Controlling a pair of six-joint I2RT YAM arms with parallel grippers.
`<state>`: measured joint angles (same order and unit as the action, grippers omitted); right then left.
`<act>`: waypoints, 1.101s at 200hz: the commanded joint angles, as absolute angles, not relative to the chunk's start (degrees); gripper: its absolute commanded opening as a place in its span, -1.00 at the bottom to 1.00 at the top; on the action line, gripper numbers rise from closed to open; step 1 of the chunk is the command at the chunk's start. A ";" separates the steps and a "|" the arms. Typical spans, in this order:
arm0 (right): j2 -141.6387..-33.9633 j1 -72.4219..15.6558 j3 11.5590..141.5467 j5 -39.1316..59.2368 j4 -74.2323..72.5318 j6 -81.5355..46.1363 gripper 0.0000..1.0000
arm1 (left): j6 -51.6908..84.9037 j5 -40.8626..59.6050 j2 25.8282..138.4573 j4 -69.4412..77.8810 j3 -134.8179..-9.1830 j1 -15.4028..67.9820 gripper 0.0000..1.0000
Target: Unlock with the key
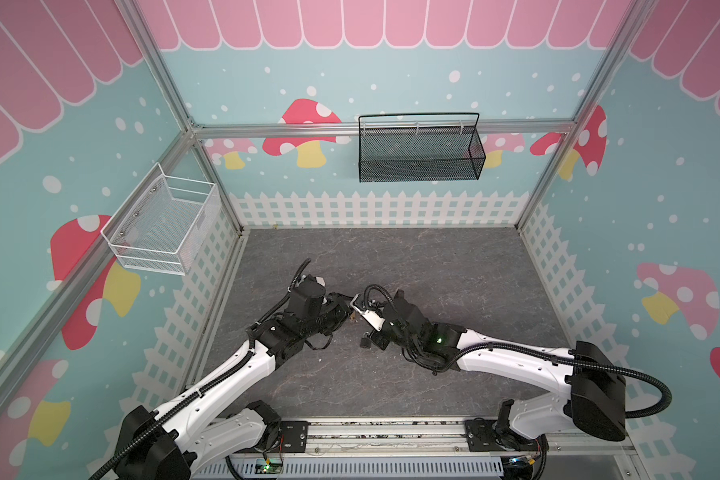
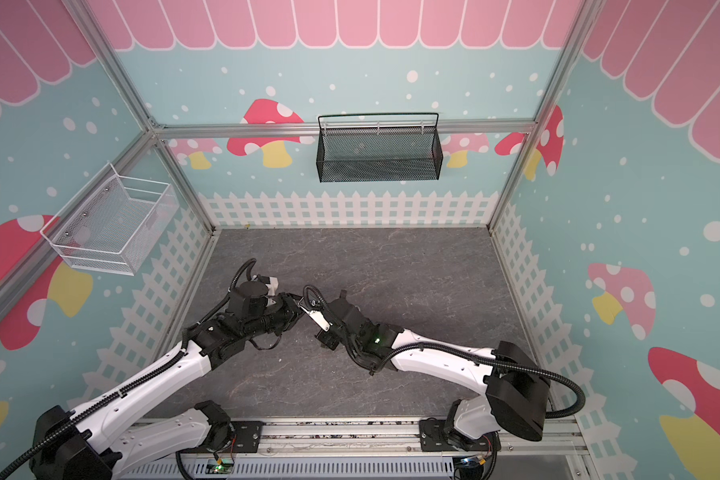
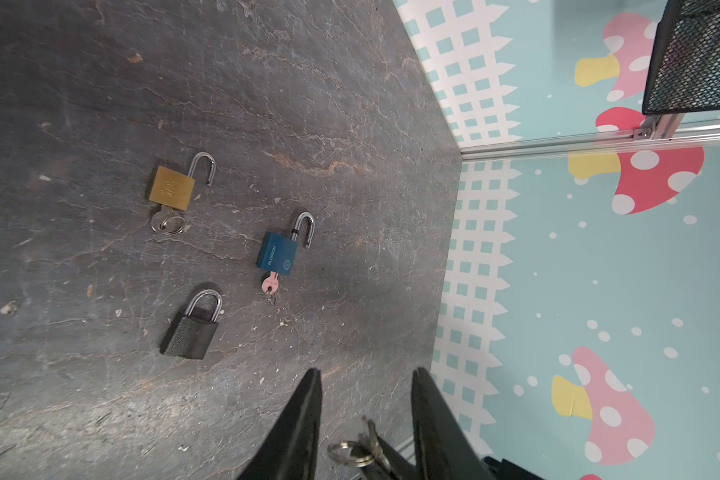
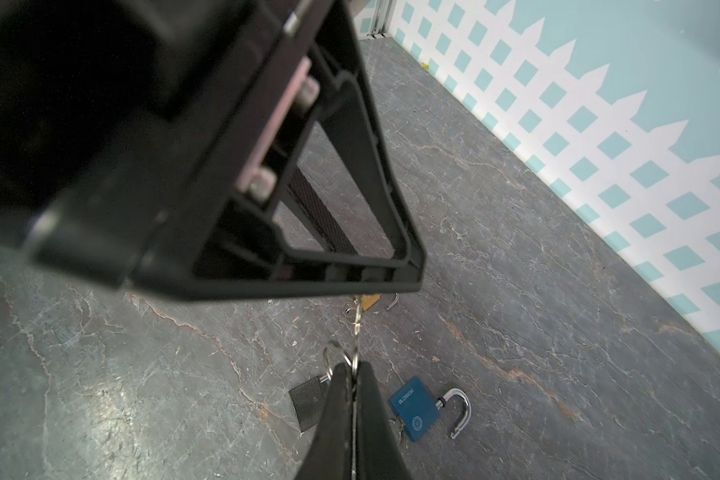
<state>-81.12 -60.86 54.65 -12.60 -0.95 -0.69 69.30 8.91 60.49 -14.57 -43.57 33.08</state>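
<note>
Three padlocks lie on the dark floor. The black padlock (image 3: pixel 192 328) has its shackle shut and no key in it. An open brass padlock (image 3: pixel 172 188) and an open blue padlock (image 3: pixel 277 252) each have a key in them. My right gripper (image 4: pixel 353 368) is shut on a silver key (image 4: pixel 356 332) with a split ring (image 3: pixel 350 454), and holds it out in the air. My left gripper (image 3: pixel 366 374) is open, its jaws apart on either side of that key (image 3: pixel 371 436) without touching it. In both top views the two grippers meet tip to tip over the middle of the floor (image 1: pixel 352 302) (image 2: pixel 302 306).
A black mesh basket (image 1: pixel 418 153) hangs on the back wall and a white wire basket (image 1: pixel 163 224) on the left wall. Fence-patterned walls enclose the floor on three sides. The arm bases sit on a rail (image 1: pixel 383 432) at the front edge.
</note>
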 commanded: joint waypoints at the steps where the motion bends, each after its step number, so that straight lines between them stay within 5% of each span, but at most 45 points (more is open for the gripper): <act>1: -81.23 -61.23 54.93 -14.18 -2.37 1.28 -1.00 | 70.80 9.34 60.18 -13.14 -45.48 32.78 -0.30; 220: -84.59 -61.34 58.18 -15.81 -3.15 6.50 -1.00 | 71.54 10.33 62.32 -11.45 -44.91 32.36 -0.79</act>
